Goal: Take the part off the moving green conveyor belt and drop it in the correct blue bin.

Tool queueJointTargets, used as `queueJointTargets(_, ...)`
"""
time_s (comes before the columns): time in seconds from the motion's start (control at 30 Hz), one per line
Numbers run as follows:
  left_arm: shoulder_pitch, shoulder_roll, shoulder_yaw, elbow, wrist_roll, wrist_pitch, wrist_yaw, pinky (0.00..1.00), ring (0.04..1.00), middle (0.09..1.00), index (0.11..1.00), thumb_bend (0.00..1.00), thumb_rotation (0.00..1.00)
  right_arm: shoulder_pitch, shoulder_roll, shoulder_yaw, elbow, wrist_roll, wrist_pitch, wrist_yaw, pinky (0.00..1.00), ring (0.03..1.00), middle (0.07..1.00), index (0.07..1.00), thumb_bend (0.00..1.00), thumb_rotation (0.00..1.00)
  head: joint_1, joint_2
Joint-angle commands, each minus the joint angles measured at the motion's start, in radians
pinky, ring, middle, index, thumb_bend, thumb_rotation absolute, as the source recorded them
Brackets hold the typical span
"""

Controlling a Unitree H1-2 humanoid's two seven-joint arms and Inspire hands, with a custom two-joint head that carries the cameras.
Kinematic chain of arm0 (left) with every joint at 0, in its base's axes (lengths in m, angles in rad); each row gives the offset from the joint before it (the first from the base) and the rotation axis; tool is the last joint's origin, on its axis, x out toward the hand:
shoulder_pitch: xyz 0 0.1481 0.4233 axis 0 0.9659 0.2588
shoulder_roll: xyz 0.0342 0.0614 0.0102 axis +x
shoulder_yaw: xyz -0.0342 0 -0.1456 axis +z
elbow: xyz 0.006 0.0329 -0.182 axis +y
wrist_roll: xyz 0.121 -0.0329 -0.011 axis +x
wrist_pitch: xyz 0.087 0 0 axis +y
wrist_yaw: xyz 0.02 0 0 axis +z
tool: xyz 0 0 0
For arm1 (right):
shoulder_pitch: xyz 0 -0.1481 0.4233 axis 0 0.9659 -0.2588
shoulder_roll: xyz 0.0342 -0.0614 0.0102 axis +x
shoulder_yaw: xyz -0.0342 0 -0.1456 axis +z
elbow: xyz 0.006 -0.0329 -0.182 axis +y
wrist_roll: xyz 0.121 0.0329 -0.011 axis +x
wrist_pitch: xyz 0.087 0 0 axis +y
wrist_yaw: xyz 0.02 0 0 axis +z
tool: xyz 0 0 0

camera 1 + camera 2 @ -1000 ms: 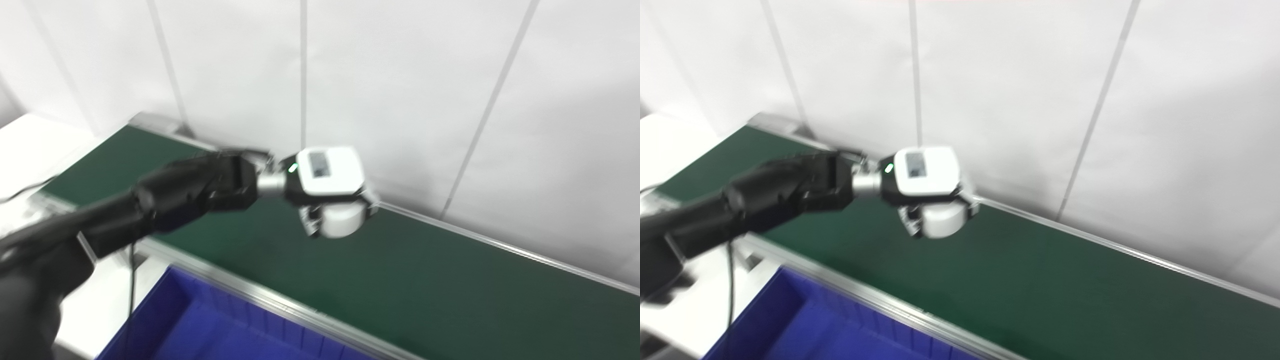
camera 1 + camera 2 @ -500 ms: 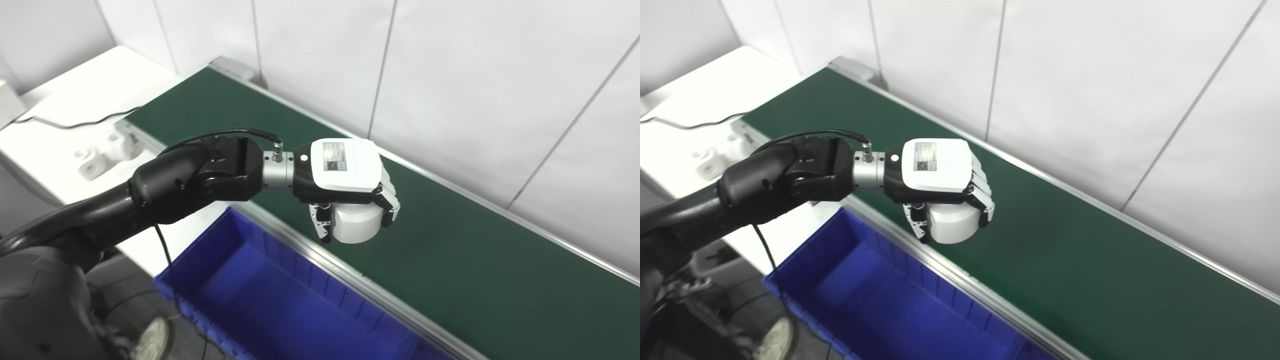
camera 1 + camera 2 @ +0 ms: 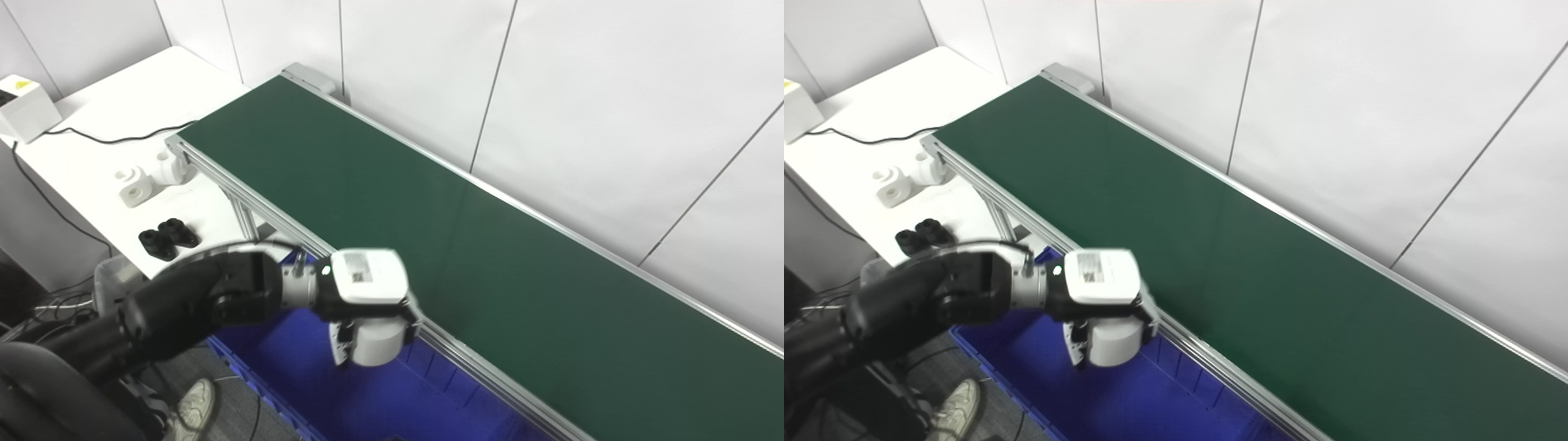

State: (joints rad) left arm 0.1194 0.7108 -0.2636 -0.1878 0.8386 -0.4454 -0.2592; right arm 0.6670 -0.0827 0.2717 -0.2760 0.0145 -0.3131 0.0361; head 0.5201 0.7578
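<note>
We're holding the white cylindrical part [image 3: 378, 340] with our left hand [image 3: 370, 306], fingers wrapping it. It's hanging over the blue bin [image 3: 392, 398], beside the green belt [image 3: 490, 257].

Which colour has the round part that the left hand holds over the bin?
The part is plain white, clearest in the left eye view.

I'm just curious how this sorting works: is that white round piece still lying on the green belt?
No, the left hand grips the white round part and holds it over the blue bin, off the green belt.
</note>
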Motion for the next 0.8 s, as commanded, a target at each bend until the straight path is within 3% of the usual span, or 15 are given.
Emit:
queueJointTargets(0.0,-0.010,0.024,-0.012,0.036,0.040,-0.024,0.093,0.30,0.355,0.422,0.518,0.52,0.00,0.007,0.014,0.008,-0.028,-0.014,-0.011,0.011,1.00,1.000,1.000,1.000,0.82,1.00,-0.001,0.001)
queueJointTargets(0.1,-0.020,0.037,-0.067,0.096,0.079,-0.024,0.116,0.34,0.396,0.443,0.515,0.52,0.00,0.003,0.020,0.010,-0.021,-0.014,-0.014,0.011,1.00,1.000,1.000,1.000,0.83,1.00,-0.024,-0.001)
queueJointTargets(0.23,-0.054,0.033,-0.109,0.140,0.138,-0.016,0.058,0.43,0.476,0.483,0.502,0.52,0.00,0.005,0.032,0.010,-0.018,-0.030,-0.021,0.004,1.00,1.000,1.000,1.000,0.84,1.00,-0.048,-0.001)
queueJointTargets(0.3,-0.064,0.028,-0.114,0.152,0.152,-0.007,0.052,0.48,0.542,0.597,0.498,0.52,0.04,0.006,0.038,0.010,-0.018,-0.032,-0.026,0.003,1.00,1.000,1.000,1.000,0.84,1.00,-0.054,0.002)
queueJointTargets(0.33,-0.063,0.029,-0.112,0.143,0.155,0.010,0.023,0.48,0.546,0.605,0.498,0.52,0.05,0.007,0.040,0.011,-0.020,-0.032,-0.026,0.004,1.00,1.000,1.000,1.000,0.84,1.00,-0.055,0.004)
queueJointTargets(0.37,-0.062,0.029,-0.111,0.133,0.156,0.025,-0.002,0.54,0.624,0.675,0.625,0.68,0.13,0.008,0.041,0.011,-0.022,-0.033,-0.027,0.004,1.00,1.000,1.000,1.000,0.84,1.00,-0.055,0.004)
queueJointTargets(0.47,-0.057,0.033,-0.105,0.114,0.146,0.044,-0.044,0.65,0.765,0.805,0.809,0.85,0.40,0.011,0.044,0.012,-0.023,-0.038,-0.029,0.004,1.00,1.000,1.000,1.000,0.85,1.00,-0.060,0.003)
queueJointTargets(0.57,-0.051,0.040,-0.093,0.110,0.117,0.017,-0.019,0.75,0.824,0.858,0.869,0.93,0.67,0.013,0.044,0.014,-0.024,-0.041,-0.032,0.008,1.00,1.000,1.000,1.000,0.86,1.00,-0.068,0.005)
queueJointTargets(0.77,-0.025,0.056,-0.070,0.045,0.022,-0.022,0.014,0.82,0.859,0.891,0.901,1.00,0.89,0.016,0.045,0.019,-0.028,-0.047,-0.034,0.008,1.00,1.000,1.000,1.000,0.85,1.00,-0.091,0.015)
